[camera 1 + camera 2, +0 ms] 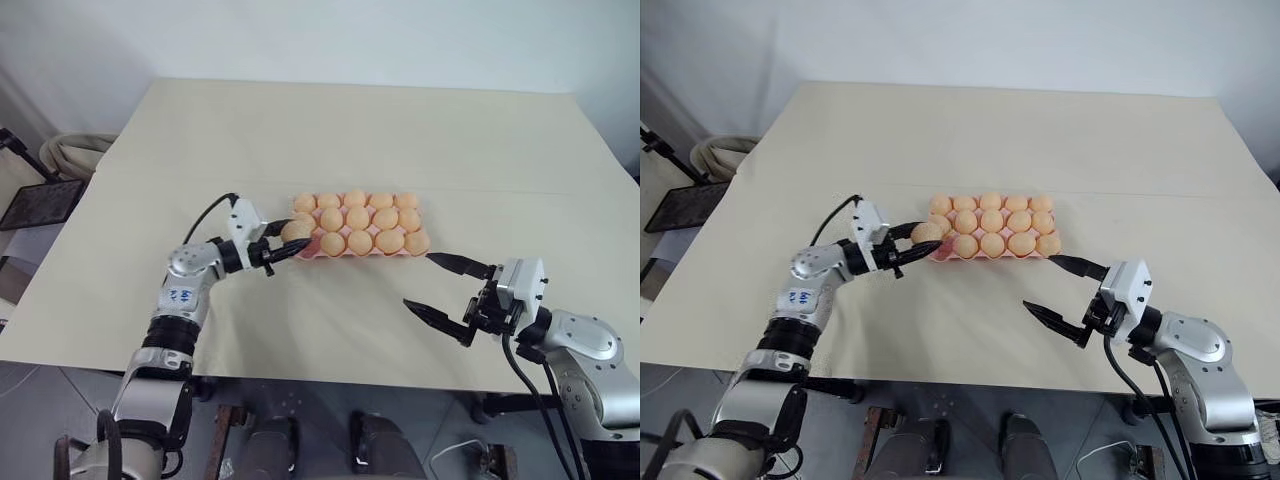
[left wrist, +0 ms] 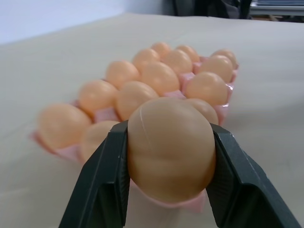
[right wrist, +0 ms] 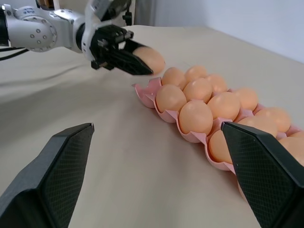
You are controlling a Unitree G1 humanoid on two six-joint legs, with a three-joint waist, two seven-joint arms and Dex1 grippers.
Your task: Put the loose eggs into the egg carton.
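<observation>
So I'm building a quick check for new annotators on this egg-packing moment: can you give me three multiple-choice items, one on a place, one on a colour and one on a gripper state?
1. Where is the egg that the left gripper carries?
A. At the carton's near-left corner
B. By the table's far edge
C. Beside the right gripper

2. What colour is the egg carton?
A. Grey
B. Pink
C. Blue

3. How does the right gripper stand?
A. Shut on an egg
B. Shut and empty
C. Open and empty

Answers:
1 A: the head views show the held egg over the near-left corner of the carton.
2 B: pink moulded rims show between the eggs in the right wrist view.
3 C: its two black fingers stand wide apart with nothing between them, near the carton's right end.
</observation>
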